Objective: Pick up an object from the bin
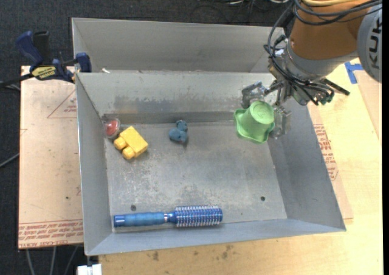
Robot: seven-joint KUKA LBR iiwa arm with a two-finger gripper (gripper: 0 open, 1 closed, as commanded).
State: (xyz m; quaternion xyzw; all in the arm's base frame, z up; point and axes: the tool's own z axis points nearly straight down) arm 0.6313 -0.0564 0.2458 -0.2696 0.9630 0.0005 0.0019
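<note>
Gripper (pixel 267 114) is closing its fingers on a light green plastic cup (pixel 251 126) at the far right of the bin (pixel 182 176), beside the right wall. The cup is sitting tilted in the grip. A smooth, rounded wall is probably inviting slip, or a knock against the bin side.

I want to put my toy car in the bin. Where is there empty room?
The biggest bare patch is the bin floor's middle, between the yellow block, the small blue thing and the blue hairbrush. The front right corner beside the hairbrush is bare too. Back right is crowded: the gripper holds the green cup there.
</note>
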